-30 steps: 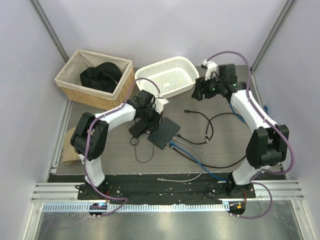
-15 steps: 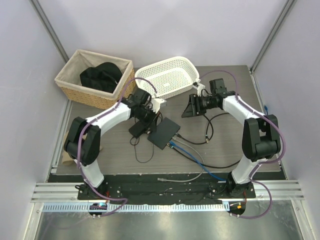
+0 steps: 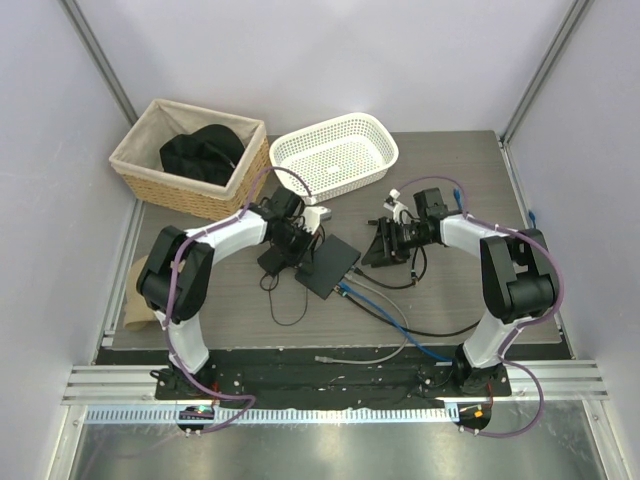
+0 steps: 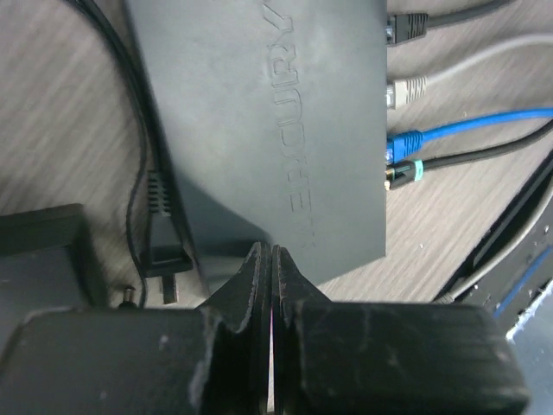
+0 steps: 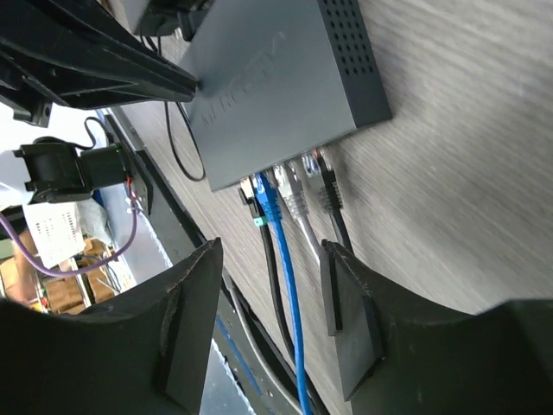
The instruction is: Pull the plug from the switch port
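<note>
The spread-apart right gripper [image 5: 272,251] might pinch two plugs [image 5: 289,194] just ahead, dragging the switch [image 5: 276,86] past the closed left gripper [image 4: 270,259].

Bright, even light; perhaps slight blur.

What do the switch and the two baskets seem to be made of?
The switch: matte black plastic or painted metal, unclear which; dull surface, embossed lettering. The white basket: probably moulded plastic, from its even lattice of holes. The tan basket: woven wicker or straw, apparently with a pale cloth lining.
</note>
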`<action>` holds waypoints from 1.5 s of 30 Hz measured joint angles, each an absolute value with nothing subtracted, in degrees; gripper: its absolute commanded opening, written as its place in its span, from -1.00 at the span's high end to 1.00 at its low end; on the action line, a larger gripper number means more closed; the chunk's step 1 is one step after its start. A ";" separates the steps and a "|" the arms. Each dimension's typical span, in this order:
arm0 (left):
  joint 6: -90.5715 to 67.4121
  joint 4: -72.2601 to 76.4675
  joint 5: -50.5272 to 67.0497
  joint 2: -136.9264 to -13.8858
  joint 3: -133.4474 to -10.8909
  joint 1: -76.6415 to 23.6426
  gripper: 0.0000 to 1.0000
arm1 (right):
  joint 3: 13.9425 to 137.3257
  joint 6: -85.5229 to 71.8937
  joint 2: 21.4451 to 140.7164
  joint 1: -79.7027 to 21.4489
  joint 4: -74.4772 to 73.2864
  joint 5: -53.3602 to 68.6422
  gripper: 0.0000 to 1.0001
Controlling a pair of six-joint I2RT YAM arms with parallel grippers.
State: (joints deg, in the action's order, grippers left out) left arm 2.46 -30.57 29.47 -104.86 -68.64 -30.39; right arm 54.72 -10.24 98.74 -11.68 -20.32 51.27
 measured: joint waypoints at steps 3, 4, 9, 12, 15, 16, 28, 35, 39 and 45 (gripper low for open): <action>1.28 -28.97 29.56 -105.01 -68.51 -30.39 0.98 | 55.77 -10.41 100.53 -12.10 -19.25 51.90 -0.07; 0.84 -28.56 29.58 -105.06 -68.38 -30.39 0.99 | 55.99 -10.41 101.38 -12.27 -18.68 51.90 -0.06; 0.03 -26.96 29.78 -105.03 -67.85 -30.41 0.99 | 56.55 -10.04 106.21 -13.13 -17.39 51.99 -0.04; -0.05 -26.44 29.82 -105.03 -67.72 -30.41 0.99 | 56.27 -10.02 107.81 -13.58 -16.49 51.96 -0.04; -0.05 -26.35 29.80 -105.06 -67.72 -30.52 0.99 | 56.25 -9.87 108.05 -14.22 -15.64 52.21 -0.04; -0.08 -26.35 29.78 -105.06 -67.72 -30.57 0.99 | 56.25 -9.82 108.09 -14.66 -15.16 52.21 -0.04; -0.03 -26.30 29.50 -105.06 -67.72 -30.63 0.99 | 55.35 -14.94 109.73 -15.97 -9.19 52.99 0.18; -0.03 -26.28 29.41 -105.06 -67.72 -30.68 0.99 | 55.37 -16.51 110.10 -16.03 -9.02 51.90 0.18; -0.03 -26.13 29.32 -105.06 -67.72 -30.87 1.00 | 55.66 -17.96 110.41 -16.01 -9.28 51.66 0.18; 0.03 -25.85 28.93 -105.06 -67.72 -31.40 1.00 | 57.54 -19.33 110.74 -16.71 -12.58 49.08 0.33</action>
